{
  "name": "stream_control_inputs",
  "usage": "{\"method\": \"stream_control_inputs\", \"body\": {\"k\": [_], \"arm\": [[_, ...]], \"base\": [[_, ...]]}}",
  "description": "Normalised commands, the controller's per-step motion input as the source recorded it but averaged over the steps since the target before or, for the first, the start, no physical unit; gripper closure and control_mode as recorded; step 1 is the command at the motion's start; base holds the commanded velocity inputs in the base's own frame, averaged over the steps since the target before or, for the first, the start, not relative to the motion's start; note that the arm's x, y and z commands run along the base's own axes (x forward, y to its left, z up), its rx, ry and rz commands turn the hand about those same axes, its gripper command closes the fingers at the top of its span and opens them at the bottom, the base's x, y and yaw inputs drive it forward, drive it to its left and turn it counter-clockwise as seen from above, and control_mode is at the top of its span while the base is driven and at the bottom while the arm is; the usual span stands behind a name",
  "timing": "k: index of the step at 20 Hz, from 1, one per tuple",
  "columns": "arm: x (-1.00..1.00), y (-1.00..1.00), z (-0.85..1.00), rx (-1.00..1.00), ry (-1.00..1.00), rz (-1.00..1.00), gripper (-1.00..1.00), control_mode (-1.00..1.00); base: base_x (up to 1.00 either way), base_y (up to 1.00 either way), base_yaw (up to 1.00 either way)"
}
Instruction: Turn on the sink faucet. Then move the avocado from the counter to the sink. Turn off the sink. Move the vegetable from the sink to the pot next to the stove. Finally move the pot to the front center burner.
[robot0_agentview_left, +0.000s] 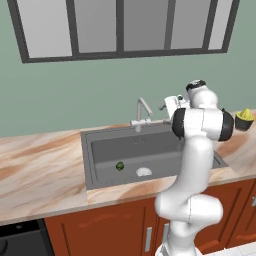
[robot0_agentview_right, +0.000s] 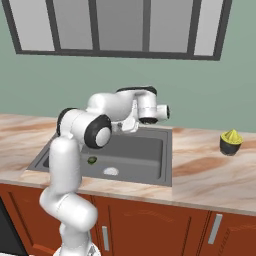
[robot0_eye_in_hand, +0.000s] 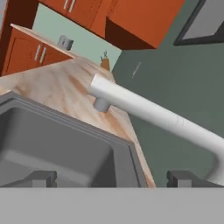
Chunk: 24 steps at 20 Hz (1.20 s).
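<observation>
Gripper (robot0_eye_in_hand: 111, 177), jaws spread wide and empty, hovers at the sink faucet (robot0_agentview_left: 142, 113), whose spout runs crosswise just beyond its fingertips. Avocado (robot0_agentview_left: 119, 166) sits below in the sink (robot0_agentview_left: 100, 150), so shutting off the water looks next.

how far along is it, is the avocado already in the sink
Done: the avocado lies on the floor of the sink, near the drain. In hand: the open gripper, holding nothing, is up beside the faucet, apparently to shut it off; no water stream can be made out. Left: carrying the avocado to the pot and setting the pot on the burner.
</observation>
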Motion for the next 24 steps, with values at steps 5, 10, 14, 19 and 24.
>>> {"method": "stream_control_inputs", "body": {"k": [5,10,14,19,24], "arm": [[-0.88,0.18,0.56,-0.03,-0.15,-0.09,-1.00,-1.00],[-0.79,0.15,0.61,-0.05,-0.13,-0.07,-1.00,-1.00],[-0.06,0.20,0.11,-0.04,0.00,0.00,-1.00,-1.00],[0.00,0.03,0.00,0.00,0.00,0.00,-1.00,-1.00],[-0.03,0.14,0.00,0.00,0.00,0.00,-1.00,-1.00]], "base": [[0.00,0.00,0.00],[0.00,0.00,0.00],[0.00,0.00,0.00],[0.00,0.00,0.00],[0.00,0.00,0.00]]}}
